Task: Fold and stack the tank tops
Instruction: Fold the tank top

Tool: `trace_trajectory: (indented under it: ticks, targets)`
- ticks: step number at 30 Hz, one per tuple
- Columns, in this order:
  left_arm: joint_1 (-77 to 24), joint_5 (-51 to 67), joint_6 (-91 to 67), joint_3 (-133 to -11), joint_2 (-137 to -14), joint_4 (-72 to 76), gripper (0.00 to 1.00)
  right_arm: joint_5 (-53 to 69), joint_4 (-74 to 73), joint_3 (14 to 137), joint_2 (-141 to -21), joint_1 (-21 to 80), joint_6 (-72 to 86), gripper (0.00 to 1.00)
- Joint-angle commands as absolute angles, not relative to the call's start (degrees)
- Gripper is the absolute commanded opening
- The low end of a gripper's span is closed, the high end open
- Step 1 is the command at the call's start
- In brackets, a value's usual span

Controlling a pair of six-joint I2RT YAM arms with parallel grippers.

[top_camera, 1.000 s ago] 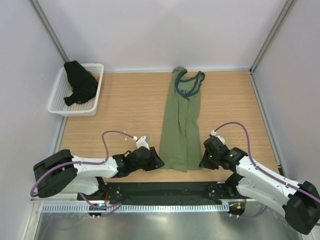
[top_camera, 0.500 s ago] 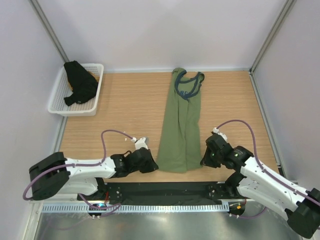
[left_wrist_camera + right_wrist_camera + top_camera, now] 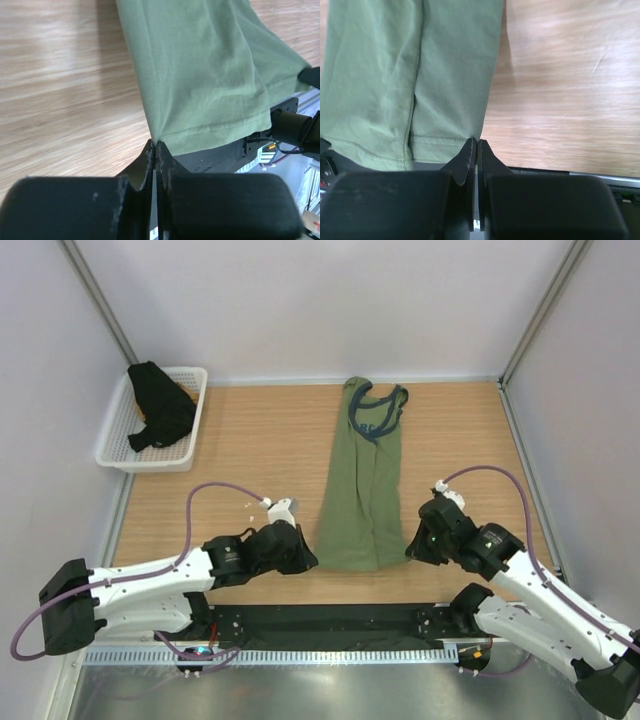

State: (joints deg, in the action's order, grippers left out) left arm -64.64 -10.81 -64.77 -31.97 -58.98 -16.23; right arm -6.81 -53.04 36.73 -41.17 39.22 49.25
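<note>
The left gripper (image 3: 154, 145) is pinched tight on the near-left hem corner of the olive green tank top (image 3: 200, 75), and the right gripper (image 3: 476, 142) is clamped on the near-right corner. Each holds only a sliver of cloth at its fingertips. The top lies lengthwise on the table (image 3: 250, 440), neck at the far end. The black tank top (image 3: 160, 410) sits bunched in the white mesh basket (image 3: 115, 455), well apart. With such thin bites, a corner may slip free mid-fold. Uneven lifting by the two arms would skew the fold.
</note>
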Motion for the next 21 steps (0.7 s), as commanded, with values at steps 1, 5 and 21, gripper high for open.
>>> trace_trajectory:
  ticks: [1,5,21]
  targets:
    - [-62.94,-12.84,-60.04,-37.61,-60.11,-21.09,0.01,-15.71,-55.36,44.53,-43.06,39.46,47.72,0.01]
    - [-55.56,-7.32,-55.73,-43.49,-63.88,-21.62,0.01,-22.13,-55.81,50.0,-48.41,39.46,46.41,0.01]
    - [-40.44,3.86,-43.77,-72.41,-88.23,-26.01,0.01,-22.88,-46.16,69.86,-73.55,27.1,35.08,0.02]
